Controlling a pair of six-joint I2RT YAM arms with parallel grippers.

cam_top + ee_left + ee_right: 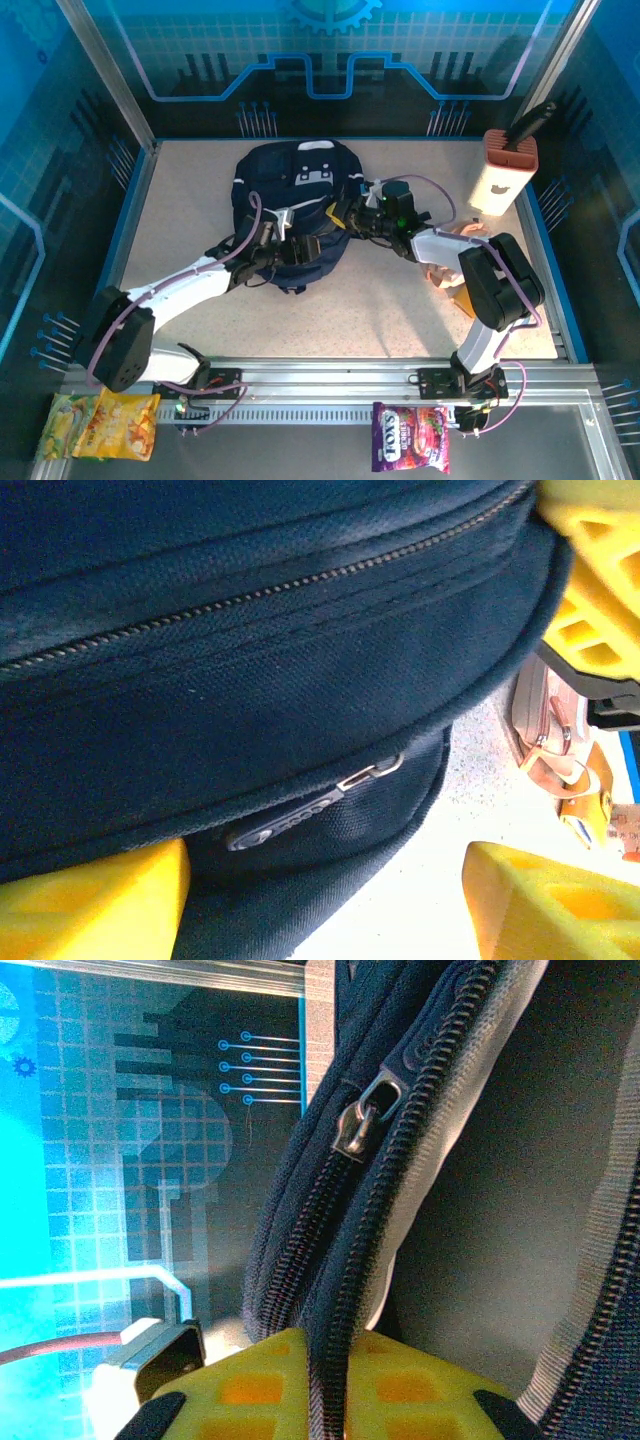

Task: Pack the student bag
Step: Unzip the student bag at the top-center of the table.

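Large dark navy fabric backpack (290,190) lying centre-back on speckled beige table (400,310), left gripper (330,905) spread wide against its lower edge, holding nothing, right gripper (335,1365) pinched shut on its open zipper edge

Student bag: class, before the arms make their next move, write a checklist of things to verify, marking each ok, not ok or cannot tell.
1. Right claw clamped on the zip edge of the large dark navy fabric backpack: ok.
2. Left claw open, holding nothing: ok.
3. Dark flat zip pull ahead of the left claw, ungripped: ok.
4. Zip rows separated at the small metal slider: ok.
5. Opening wide enough for packing: cannot tell.
6. Tall white container with brown top upright, apart from the backpack: ok.
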